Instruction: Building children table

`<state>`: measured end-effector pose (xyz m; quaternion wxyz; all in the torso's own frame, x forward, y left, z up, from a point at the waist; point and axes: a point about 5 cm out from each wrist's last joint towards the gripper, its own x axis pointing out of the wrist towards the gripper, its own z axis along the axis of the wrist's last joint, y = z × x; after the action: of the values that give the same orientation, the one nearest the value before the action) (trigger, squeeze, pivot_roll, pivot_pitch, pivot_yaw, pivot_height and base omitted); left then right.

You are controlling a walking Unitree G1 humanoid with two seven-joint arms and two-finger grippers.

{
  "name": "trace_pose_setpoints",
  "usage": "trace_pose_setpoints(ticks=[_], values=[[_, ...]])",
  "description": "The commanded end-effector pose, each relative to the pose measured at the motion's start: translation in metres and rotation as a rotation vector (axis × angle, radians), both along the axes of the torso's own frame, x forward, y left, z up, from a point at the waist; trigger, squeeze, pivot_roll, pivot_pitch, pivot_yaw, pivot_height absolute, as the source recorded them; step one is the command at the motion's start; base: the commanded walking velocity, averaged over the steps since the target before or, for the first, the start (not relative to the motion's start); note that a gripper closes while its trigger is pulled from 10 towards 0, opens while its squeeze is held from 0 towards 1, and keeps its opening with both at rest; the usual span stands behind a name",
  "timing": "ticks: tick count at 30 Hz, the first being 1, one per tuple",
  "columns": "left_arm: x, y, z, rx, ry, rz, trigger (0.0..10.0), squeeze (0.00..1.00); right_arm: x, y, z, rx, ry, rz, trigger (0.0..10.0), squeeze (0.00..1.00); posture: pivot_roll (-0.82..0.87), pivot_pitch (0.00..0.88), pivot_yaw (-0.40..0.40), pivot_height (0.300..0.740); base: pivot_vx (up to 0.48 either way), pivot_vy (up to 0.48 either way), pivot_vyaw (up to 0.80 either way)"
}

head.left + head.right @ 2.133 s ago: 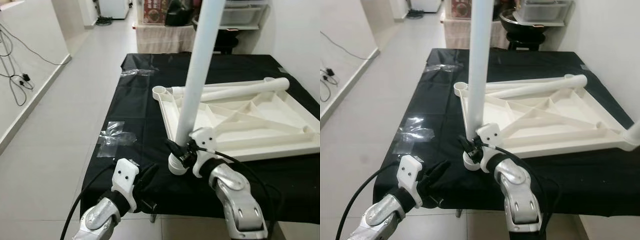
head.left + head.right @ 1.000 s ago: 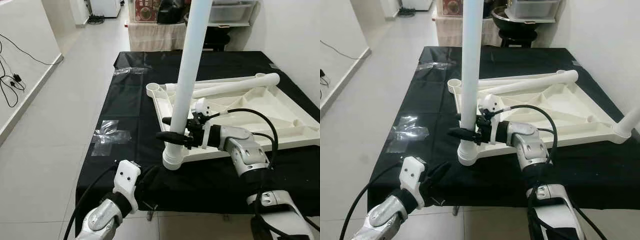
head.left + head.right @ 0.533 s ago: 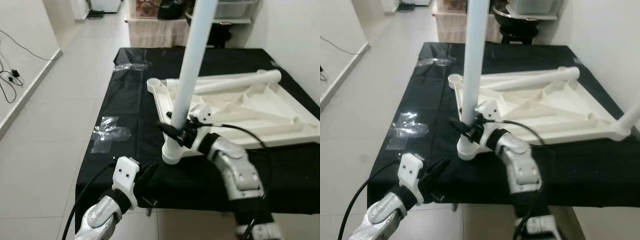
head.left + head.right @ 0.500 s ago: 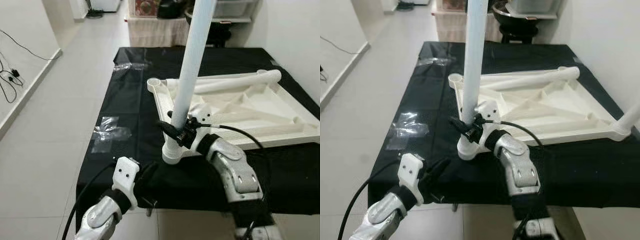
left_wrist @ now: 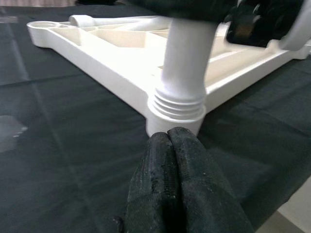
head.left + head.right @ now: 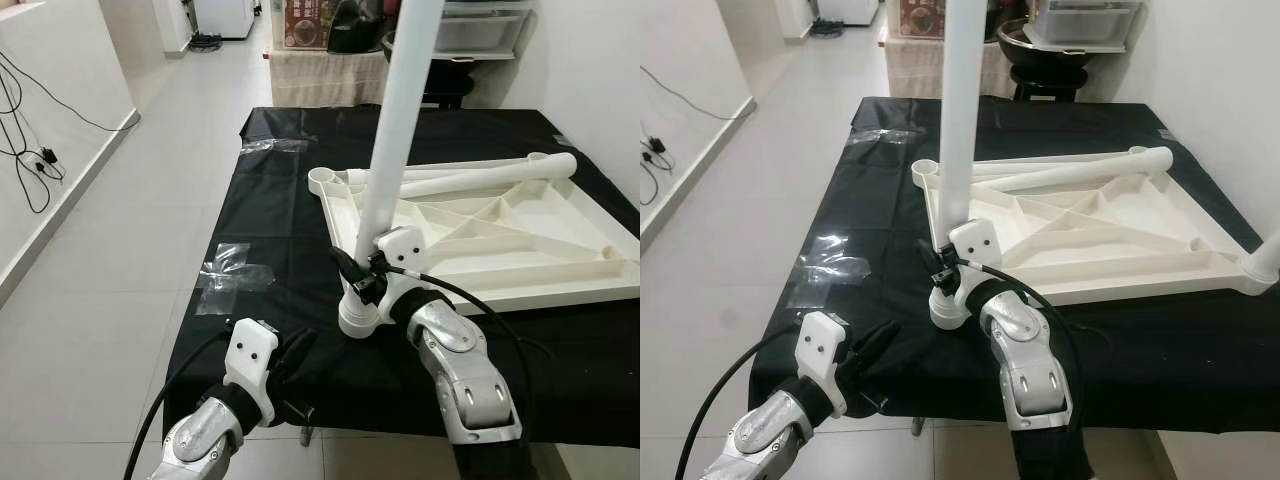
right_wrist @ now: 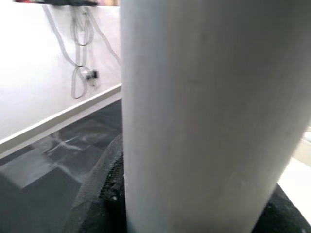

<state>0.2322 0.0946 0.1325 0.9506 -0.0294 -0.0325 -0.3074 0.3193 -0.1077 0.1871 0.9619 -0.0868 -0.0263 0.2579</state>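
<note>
The white children's table top (image 6: 520,250) lies upside down on a black-covered table (image 6: 270,200). One white leg (image 6: 395,130) stands upright in its near left corner socket (image 5: 177,104). My right gripper (image 6: 355,275) is shut on this leg just above the socket, and the leg (image 7: 209,111) looms close in the right wrist view. A second leg (image 6: 470,178) lies along the top's far edge. A third leg (image 6: 1265,255) rises at the right corner. My left gripper (image 6: 300,350) is shut and empty, low at the table's front edge, pointing at the socket.
Patches of clear tape (image 6: 235,268) stick to the black cloth on the left. Cables (image 6: 35,160) run along the left wall and floor. Boxes and shelving (image 6: 330,60) stand beyond the far end. A white wall runs close on the right.
My right forearm has swung from the right side round toward me while its gripper stays on the leg's base. The left arm has kept still.
</note>
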Motion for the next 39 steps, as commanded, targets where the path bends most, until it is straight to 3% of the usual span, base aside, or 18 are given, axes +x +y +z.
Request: trace_pose_setpoints(ticks=[1, 2, 3, 5, 7, 8, 12, 18, 19, 25, 31, 34, 35, 36, 37, 38, 39], values=[[-0.001, 0.001, -0.004, -0.001, 0.024, 0.005, 10.0, 0.00, 0.000, -0.005, -0.018, -0.005, 0.095, 0.009, 10.0, 1.00, 0.04, 0.164, -0.033, 0.740, 0.000, 0.000, 0.00], [-0.001, 0.000, -0.004, -0.001, 0.026, 0.000, 10.0, 0.00, 0.002, 0.000, -0.001, 0.034, 0.042, 0.171, 10.0, 1.00, 0.04, 0.161, -0.033, 0.740, 0.000, 0.000, 0.00], [-0.001, 0.000, -0.004, -0.001, 0.026, 0.000, 10.0, 0.00, 0.002, 0.000, -0.001, 0.034, 0.042, 0.171, 10.0, 1.00, 0.04, 0.161, -0.033, 0.740, 0.000, 0.000, 0.00], [-0.001, 0.000, -0.004, -0.001, 0.027, -0.002, 10.0, 0.00, 0.002, 0.002, 0.010, 0.044, 0.030, 0.309, 10.0, 1.00, 0.04, 0.158, -0.032, 0.740, 0.000, 0.000, 0.00], [-0.001, 0.000, -0.004, -0.001, 0.028, -0.003, 10.0, 0.00, 0.003, 0.001, 0.013, 0.023, 0.030, 0.372, 10.0, 1.00, 0.04, 0.158, -0.031, 0.740, 0.000, 0.000, 0.00], [-0.001, -0.001, -0.004, -0.001, 0.027, -0.002, 10.0, 0.00, 0.005, -0.001, 0.016, -0.011, 0.033, 0.470, 10.0, 0.00, 0.05, 0.157, -0.035, 0.740, 0.000, 0.000, 0.00], [-0.002, -0.001, -0.004, 0.002, 0.026, 0.003, 10.0, 0.00, 0.009, -0.007, 0.022, -0.099, 0.050, 0.674, 10.0, 0.00, 0.06, 0.155, -0.038, 0.740, 0.000, 0.000, 0.00], [-0.003, -0.001, -0.005, 0.004, 0.027, 0.005, 10.0, 0.00, 0.021, -0.005, 0.031, -0.057, 0.067, 0.769, 10.0, 0.00, 0.07, 0.151, -0.036, 0.740, 0.000, 0.000, 0.00], [-0.003, -0.001, -0.005, 0.005, 0.028, 0.005, 10.0, 0.00, 0.026, -0.003, 0.034, -0.036, 0.067, 0.774, 0.0, 0.00, 0.08, 0.150, -0.034, 0.740, 0.000, 0.000, 0.00], [-0.004, -0.001, -0.006, 0.007, 0.032, 0.004, 10.0, 0.00, 0.029, -0.001, 0.036, -0.022, 0.082, 0.827, 0.0, 0.00, 0.08, 0.148, -0.032, 0.740, 0.000, 0.000, 0.00], [-0.004, -0.002, -0.007, 0.004, 0.036, 0.001, 10.0, 0.00, 0.030, -0.011, 0.033, -0.049, 0.086, 0.817, 0.0, 0.00, 0.07, 0.149, -0.034, 0.740, 0.000, 0.000, 0.00], [-0.005, -0.002, -0.007, 0.000, 0.037, 0.000, 10.0, 0.00, 0.030, -0.019, 0.025, -0.062, 0.063, 0.659, 0.0, 0.00, 0.06, 0.153, -0.046, 0.740, 0.000, 0.000, 0.00], [-0.005, -0.002, -0.007, 0.000, 0.037, 0.000, 10.0, 0.00, 0.030, -0.019, 0.025, -0.062, 0.063, 0.659, 0.0, 0.00, 0.06, 0.153, -0.046, 0.740, 0.000, 0.000, 0.00], [-0.006, -0.003, -0.007, -0.001, 0.037, 0.000, 10.0, 0.00, 0.030, -0.021, 0.016, -0.033, 0.078, 0.534, 0.0, 0.00, 0.06, 0.153, -0.046, 0.740, 0.000, 0.000, 0.00], [-0.006, -0.003, -0.007, -0.001, 0.037, 0.000, 10.0, 0.00, 0.030, -0.021, 0.016, -0.033, 0.078, 0.534, 0.0, 0.00, 0.06, 0.153, -0.046, 0.740, 0.000, 0.000, 0.00], [-0.006, -0.002, -0.007, 0.000, 0.037, 0.000, 10.0, 0.00, 0.027, -0.016, 0.006, 0.015, 0.083, 0.389, 0.0, 0.00, 0.06, 0.157, -0.057, 0.740, 0.000, 0.000, 0.00], [-0.006, -0.002, -0.007, 0.000, 0.037, 0.000, 10.0, 0.00, 0.027, -0.016, 0.006, 0.015, 0.083, 0.389, 0.0, 0.00, 0.06, 0.157, -0.057, 0.740, 0.000, 0.000, 0.00]])
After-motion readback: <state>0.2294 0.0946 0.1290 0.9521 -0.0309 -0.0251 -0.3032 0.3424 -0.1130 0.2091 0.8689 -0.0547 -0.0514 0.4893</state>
